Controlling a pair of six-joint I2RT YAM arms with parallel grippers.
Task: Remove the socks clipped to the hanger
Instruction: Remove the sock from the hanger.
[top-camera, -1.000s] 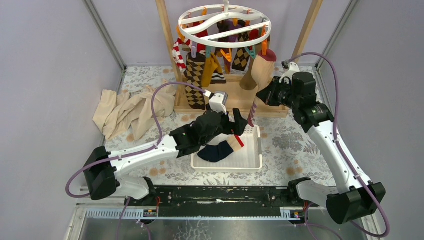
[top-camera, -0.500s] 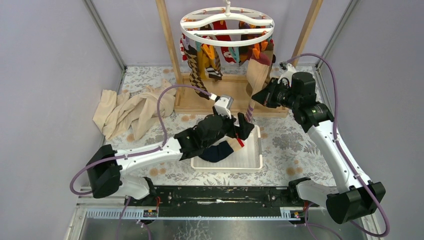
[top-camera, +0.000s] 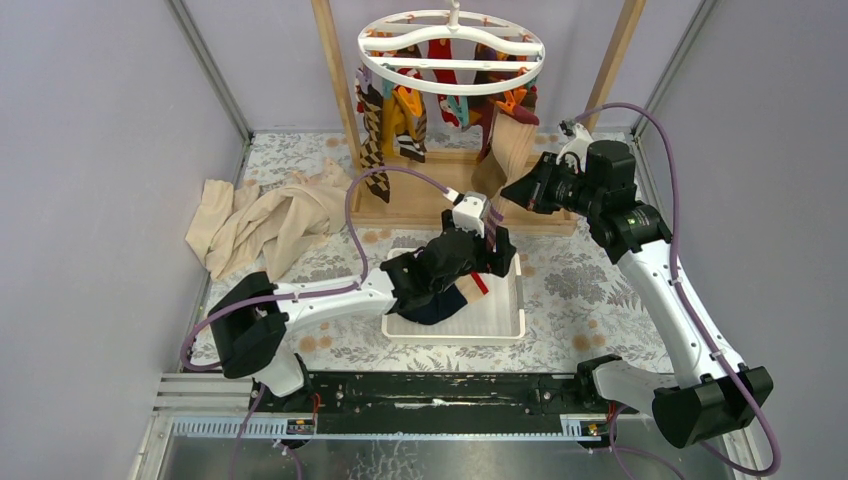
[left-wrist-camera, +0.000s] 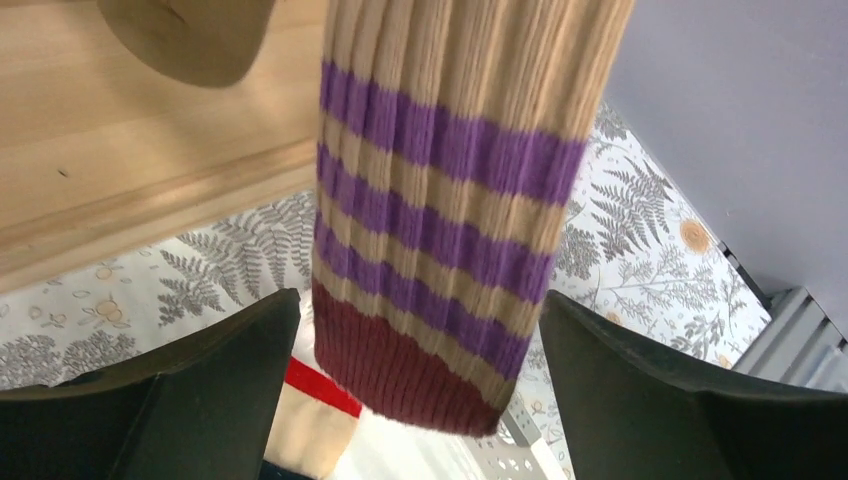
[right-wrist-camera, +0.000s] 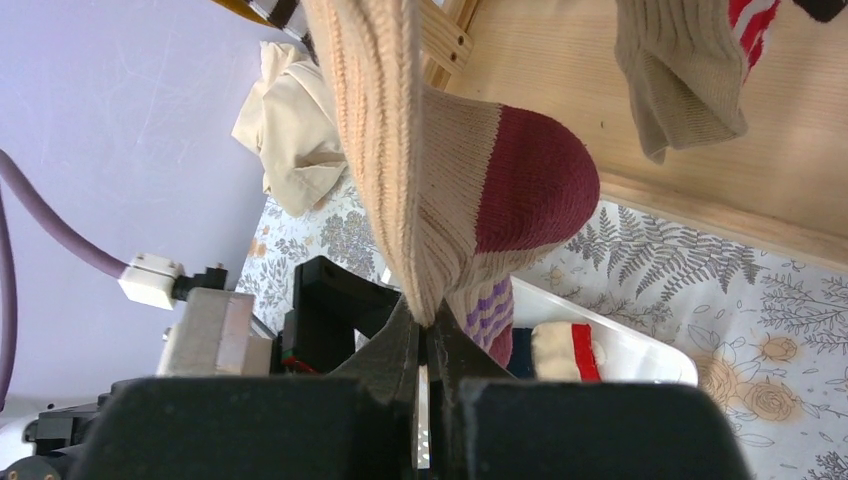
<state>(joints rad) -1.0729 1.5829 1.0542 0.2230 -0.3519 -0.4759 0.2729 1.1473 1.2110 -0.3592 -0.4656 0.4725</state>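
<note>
Across the table (top-camera: 600, 280): wooden rack frame (top-camera: 330, 60) far centre, with the hanger (top-camera: 455, 90) hung up inside it. Beige cloth (top-camera: 265, 215) is heaped on the left. White bin (top-camera: 500, 310) sits near centre, just in front of the rack base.

Most socks (top-camera: 405, 110) dangle from clips under the ring, bunched on its left and middle.

One long tan sock (top-camera: 512, 150) hangs from the ring's right side. It has a maroon heel, purple stripes and a maroon cuff, and the cuff end reaches down to the bin's far edge.

Right gripper (top-camera: 508, 192): fingers pinched tight on a fold of the tan sock beside the heel.

Left gripper (top-camera: 490, 250): fingers spread wide, one each side of the striped cuff, no contact visible.

In the bin there's a navy sock with a cream section and a red stripe (top-camera: 468, 288), partly under the left arm.
</note>
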